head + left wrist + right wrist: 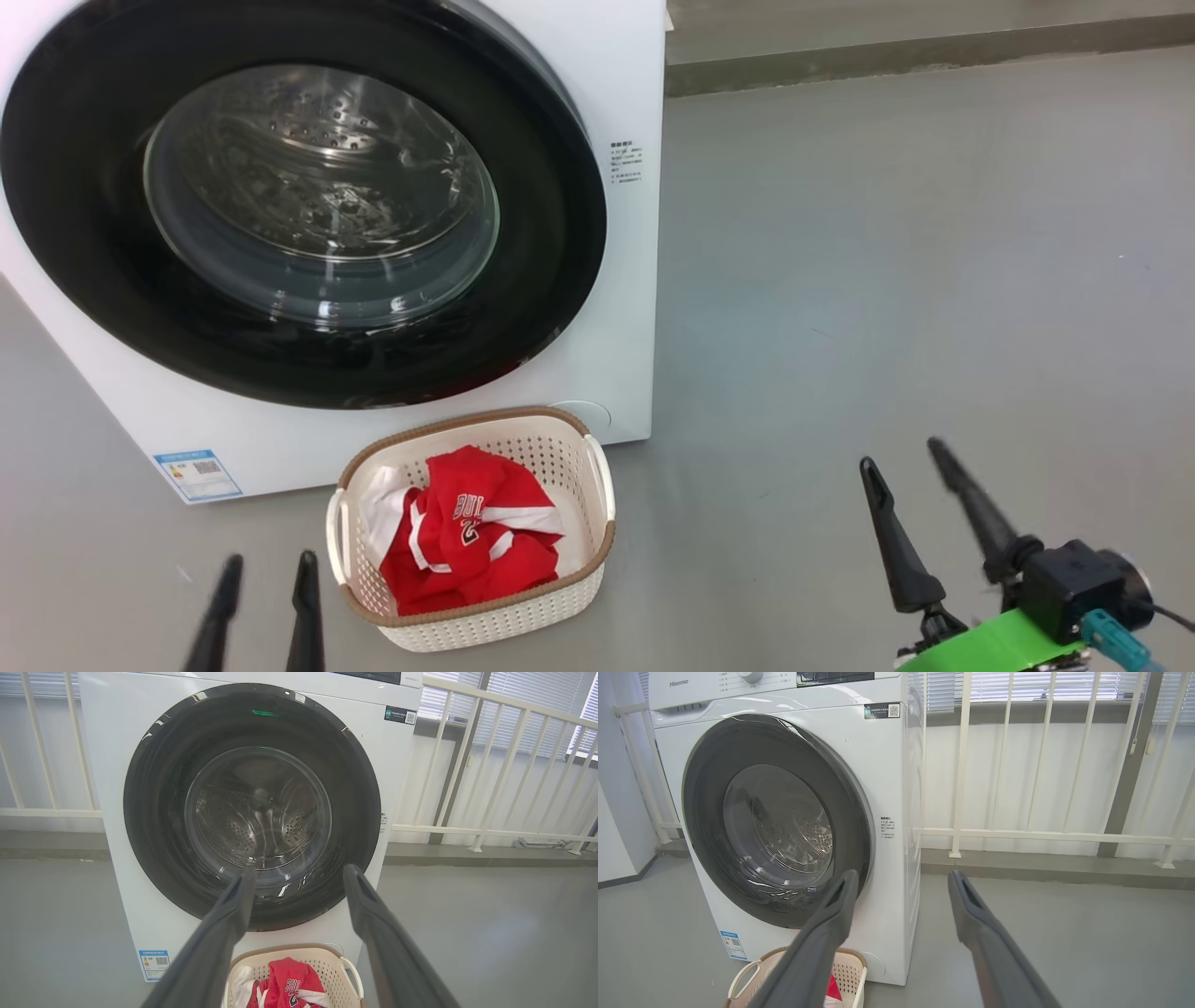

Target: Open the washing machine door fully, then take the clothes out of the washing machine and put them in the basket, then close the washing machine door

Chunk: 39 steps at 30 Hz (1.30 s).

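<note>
Red jersey fabric with white trim and white lettering, bundled with a bit of white cloth, makes up the clothes (467, 541), and they lie heaped inside the basket (485, 630), filling most of it. That cream perforated basket, with its brown woven-look rim and white side handles, stands on the grey floor (887, 280) just in front of the washing machine (621, 84), below the lower right part of its front; whether it touches the machine I cannot tell. The washing machine door (84, 233) sits shut, its wide glossy black rim flush against the white front, and through the bulging glass window the perforated steel drum (308, 168) gleams. A small blue label (198, 474) is stuck low on the machine's front, to the left of the basket. The left pincer (270, 557) hangs low just beside the basket's left handle, its two dark fingers spread apart with nothing between them, pointing towards the door. The right pincer (900, 452) is well off to the right over bare floor, apart from both basket and machine, its long fingers likewise parted and gripping nothing; a bright green band (990, 644) wraps its wrist. Behind the machine a white railing (1041, 835) runs along the wall under slatted blinds.
</note>
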{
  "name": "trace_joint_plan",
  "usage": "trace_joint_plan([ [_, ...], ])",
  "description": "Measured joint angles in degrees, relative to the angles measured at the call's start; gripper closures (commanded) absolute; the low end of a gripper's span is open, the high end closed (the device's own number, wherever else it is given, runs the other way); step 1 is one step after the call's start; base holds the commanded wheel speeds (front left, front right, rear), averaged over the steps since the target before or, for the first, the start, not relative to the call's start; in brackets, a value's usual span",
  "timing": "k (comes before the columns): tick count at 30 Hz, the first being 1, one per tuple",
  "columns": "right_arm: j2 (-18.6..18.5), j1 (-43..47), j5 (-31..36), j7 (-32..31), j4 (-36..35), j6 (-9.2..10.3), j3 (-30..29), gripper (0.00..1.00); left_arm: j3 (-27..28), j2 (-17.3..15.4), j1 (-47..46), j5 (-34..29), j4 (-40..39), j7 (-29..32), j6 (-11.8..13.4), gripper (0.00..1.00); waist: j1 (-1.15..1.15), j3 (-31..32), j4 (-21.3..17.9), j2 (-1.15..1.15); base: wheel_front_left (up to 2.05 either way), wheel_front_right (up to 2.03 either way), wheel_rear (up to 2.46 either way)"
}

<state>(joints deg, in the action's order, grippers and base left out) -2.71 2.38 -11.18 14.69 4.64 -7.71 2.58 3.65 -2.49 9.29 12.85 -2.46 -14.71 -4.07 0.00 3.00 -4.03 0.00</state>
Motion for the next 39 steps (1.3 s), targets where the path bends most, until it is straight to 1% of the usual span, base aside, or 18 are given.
trace_joint_plan([
  [8, 0.67, 2.46, -0.30, -0.15, 5.16, -0.01, 0.21, 1.00, -0.34, 1.20, 0.23, 0.49, 5.27, 0.60, 0.00, 1.00, 0.00, -0.05, 0.07, 0.00, 0.00, 0.00, 0.00],
  [13, 0.64, 2.42, -3.74, -0.70, 5.19, -0.01, 0.14, 1.00, -0.31, 1.21, 0.23, 3.61, 5.70, 1.27, 0.00, 1.00, 0.03, -0.05, 0.26, 0.00, 0.00, 0.00, 0.00],
  [20, 0.56, 2.28, -9.67, -1.96, 5.55, -0.01, 0.02, 1.00, -0.30, 1.21, 0.10, 8.82, 6.57, 2.60, 0.00, 1.00, 0.01, -0.39, 0.51, 0.00, 0.00, 0.00, 0.00],
  [34, 0.16, 1.88, -18.79, -3.74, 6.17, -0.01, -0.34, 1.00, -0.19, 1.20, -1.08, 17.60, 7.98, 4.92, -0.08, 1.00, 0.01, -0.75, 0.95, 0.00, 0.00, 0.00, 0.00],
  [39, -0.16, 1.73, -22.08, -4.71, 6.39, -0.01, -0.65, 1.00, -0.16, 1.19, -1.48, 20.76, 8.45, 5.82, -0.46, 1.00, 0.01, -0.87, 1.11, 0.00, 0.00, 0.00, 0.00],
])
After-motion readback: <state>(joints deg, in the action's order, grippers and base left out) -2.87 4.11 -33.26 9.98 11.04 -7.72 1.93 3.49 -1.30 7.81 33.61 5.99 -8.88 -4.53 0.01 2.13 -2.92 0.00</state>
